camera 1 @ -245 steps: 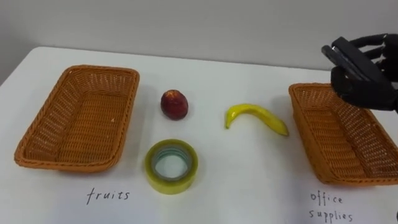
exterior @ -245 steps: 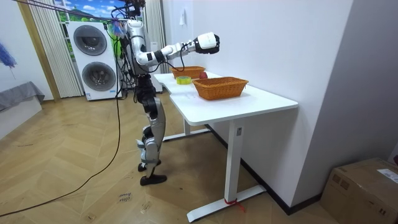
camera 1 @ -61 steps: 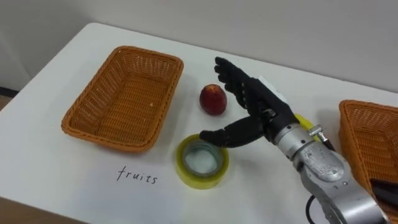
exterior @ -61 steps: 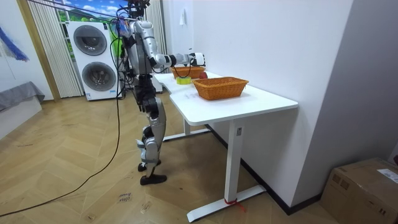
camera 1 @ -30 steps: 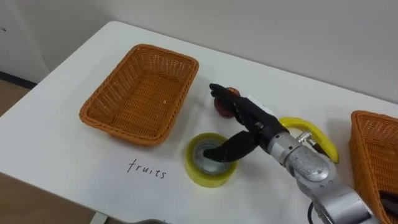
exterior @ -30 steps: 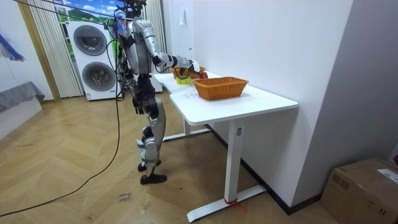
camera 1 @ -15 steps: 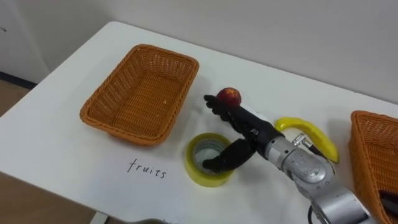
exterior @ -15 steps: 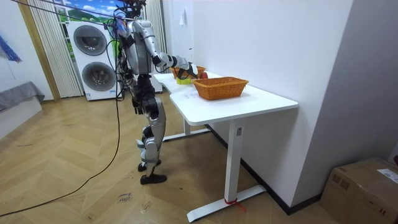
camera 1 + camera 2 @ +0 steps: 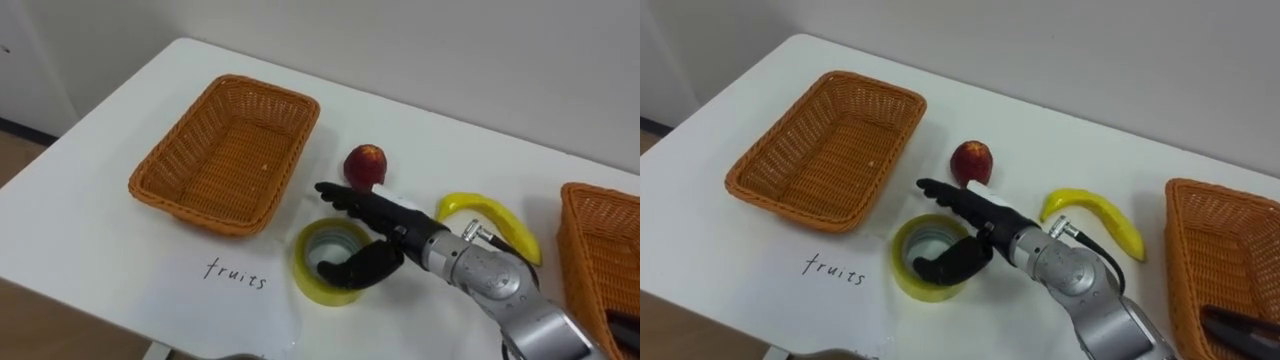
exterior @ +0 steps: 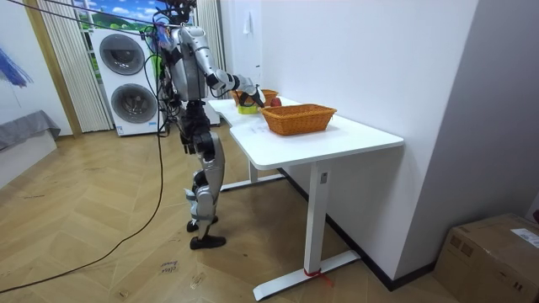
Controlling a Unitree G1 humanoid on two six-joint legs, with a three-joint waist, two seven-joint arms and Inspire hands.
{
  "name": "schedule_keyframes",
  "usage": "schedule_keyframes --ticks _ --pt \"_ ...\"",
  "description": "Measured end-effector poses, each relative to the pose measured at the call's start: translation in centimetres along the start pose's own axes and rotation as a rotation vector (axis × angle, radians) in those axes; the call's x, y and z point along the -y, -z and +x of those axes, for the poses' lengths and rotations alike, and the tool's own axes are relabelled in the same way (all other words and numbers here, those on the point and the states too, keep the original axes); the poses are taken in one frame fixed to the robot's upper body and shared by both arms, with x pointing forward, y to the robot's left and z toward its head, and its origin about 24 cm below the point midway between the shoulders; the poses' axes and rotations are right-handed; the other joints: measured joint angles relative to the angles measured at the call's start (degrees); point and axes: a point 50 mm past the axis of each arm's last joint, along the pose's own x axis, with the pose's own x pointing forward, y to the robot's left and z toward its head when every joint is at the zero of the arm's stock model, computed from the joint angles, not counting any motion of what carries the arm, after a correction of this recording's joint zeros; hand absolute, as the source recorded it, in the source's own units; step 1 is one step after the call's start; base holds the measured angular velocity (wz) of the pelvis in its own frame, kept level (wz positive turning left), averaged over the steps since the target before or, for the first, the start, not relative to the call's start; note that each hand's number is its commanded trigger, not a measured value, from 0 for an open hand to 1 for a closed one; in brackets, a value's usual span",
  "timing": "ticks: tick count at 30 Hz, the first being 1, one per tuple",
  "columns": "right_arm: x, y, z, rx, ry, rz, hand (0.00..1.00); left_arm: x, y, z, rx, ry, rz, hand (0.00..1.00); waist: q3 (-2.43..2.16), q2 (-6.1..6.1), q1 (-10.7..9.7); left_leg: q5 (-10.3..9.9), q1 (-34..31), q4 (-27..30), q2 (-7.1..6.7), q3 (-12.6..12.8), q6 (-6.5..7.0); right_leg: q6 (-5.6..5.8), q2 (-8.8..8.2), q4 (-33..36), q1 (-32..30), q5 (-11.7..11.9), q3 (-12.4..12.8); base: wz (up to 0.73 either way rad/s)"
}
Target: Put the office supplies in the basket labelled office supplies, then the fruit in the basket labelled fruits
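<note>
A yellow tape roll [image 9: 325, 262] lies flat on the white table [image 9: 120, 250] near its front edge. My right hand [image 9: 375, 235] comes in from the lower right and hovers low over the roll. Its fingers [image 9: 955, 203] stretch straight across the roll's far rim, and its thumb [image 9: 355, 268] dips into the hole; the hand is open. A red apple [image 9: 365, 165] sits just behind the hand, and a banana [image 9: 490, 222] lies to the right of it. The left wicker basket [image 9: 225, 150] holds nothing.
A second wicker basket [image 9: 1225, 260] stands at the right edge with a dark object [image 9: 1240, 325] in it. A handwritten label [image 9: 235, 272] marks the table before the left basket. In the room view the robot [image 10: 192, 84] stands at the table's long left side.
My right hand has dropped from in front of the apple down and left onto the tape roll. The apple now shows in full, and the thumb has sunk into the roll's hole.
</note>
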Motion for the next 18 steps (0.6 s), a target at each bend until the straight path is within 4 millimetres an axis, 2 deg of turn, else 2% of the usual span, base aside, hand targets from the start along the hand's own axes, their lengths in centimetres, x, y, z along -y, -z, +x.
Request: schedule_keyframes --ticks 5,13,18 --pt "-0.08 -0.03 -0.03 -0.005 -0.029 -0.019 0.00 0.01 0.05 -0.01 -0.001 0.001 0.002 0.00 0.09 -0.11 0.0 0.0 0.1 -0.1 0.02 0.2 0.00 0.00 0.02 0.0 0.0 0.0 0.2 -0.01" --pt "-0.06 0.03 -0.07 -0.008 -0.042 -0.024 0.00 -0.33 0.27 0.02 -0.006 -0.006 0.007 0.00 0.73 -0.89 0.1 0.0 0.6 -0.3 0.01 0.2 0.00 0.00 0.04 0.0 0.4 0.0 -0.1 0.00" --pt "-0.05 0.04 -0.08 -0.013 -0.046 -0.041 0.00 -0.38 0.12 0.05 -0.001 0.000 0.007 0.00 0.77 -0.86 0.1 0.0 0.8 -0.2 0.01 0.2 0.00 0.00 0.03 0.0 0.6 0.0 -0.1 0.00"
